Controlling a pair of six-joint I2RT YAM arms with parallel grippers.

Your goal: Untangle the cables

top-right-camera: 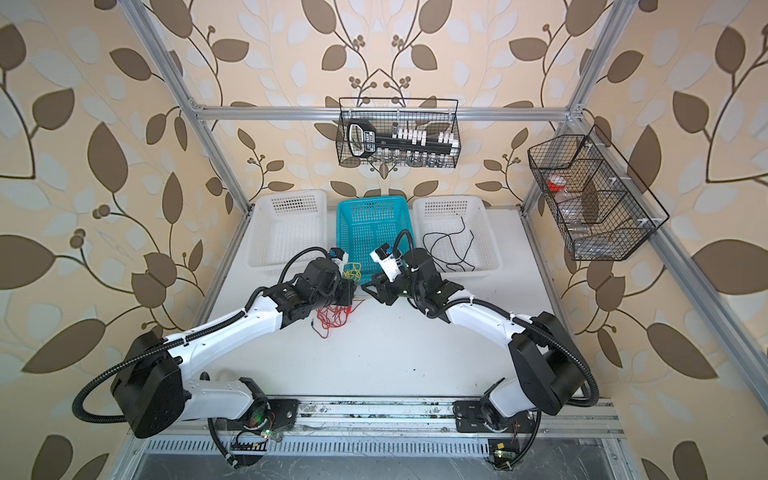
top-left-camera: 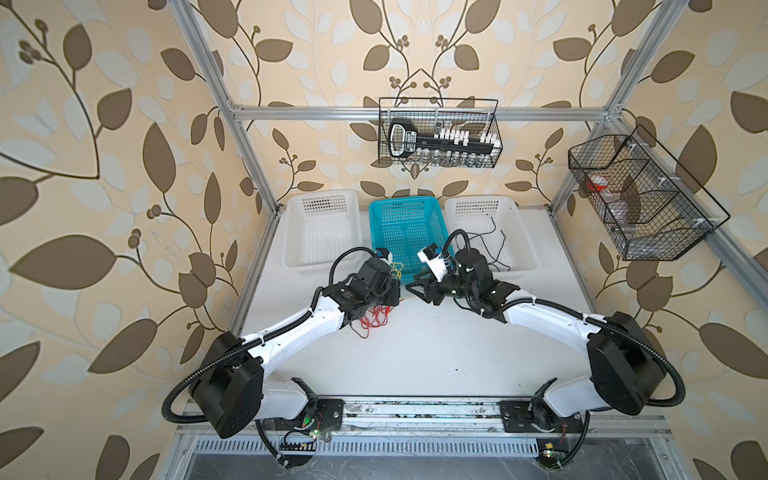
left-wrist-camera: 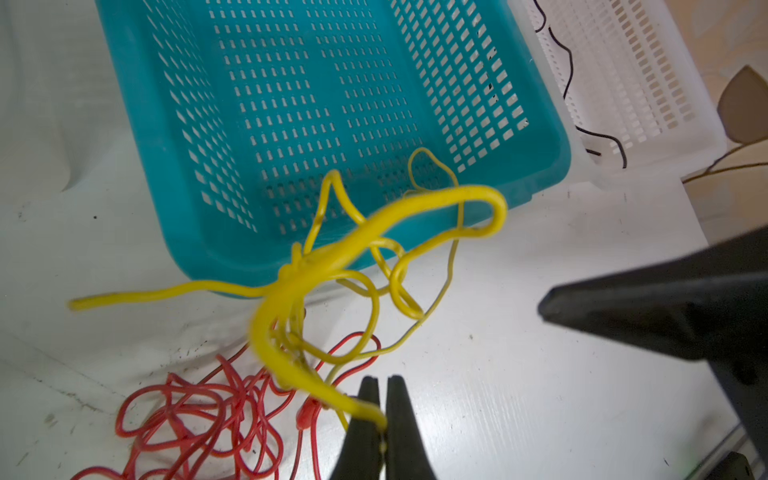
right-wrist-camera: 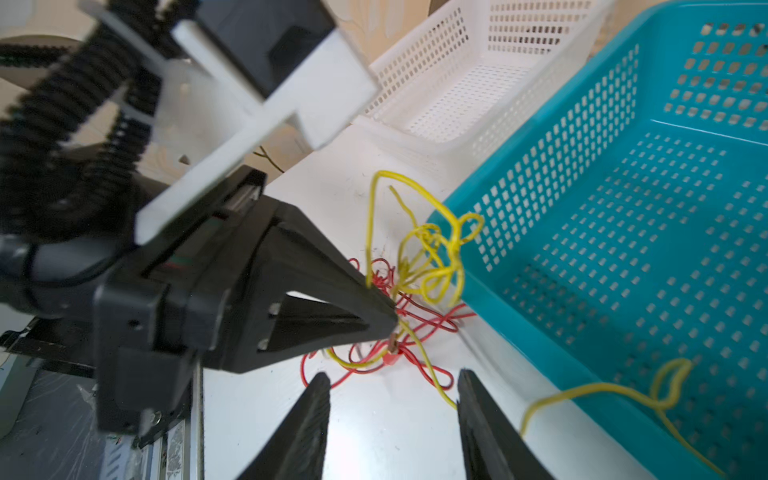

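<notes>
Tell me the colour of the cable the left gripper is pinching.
Yellow cable, best in the left wrist view.

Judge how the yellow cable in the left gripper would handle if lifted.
Probably floppy yet springy: the yellow cable holds loose loops off the left gripper. Likely light, held by one thin pinch. May drag the red cable; their loops cross.

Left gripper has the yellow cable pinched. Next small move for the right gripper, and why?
Probably ease the right gripper forward and close on the yellow cable, to pull its loops apart. The left gripper is shut on the yellow cable, whose loops cross the red ones; the right one stands open just short of the tangle.
</notes>
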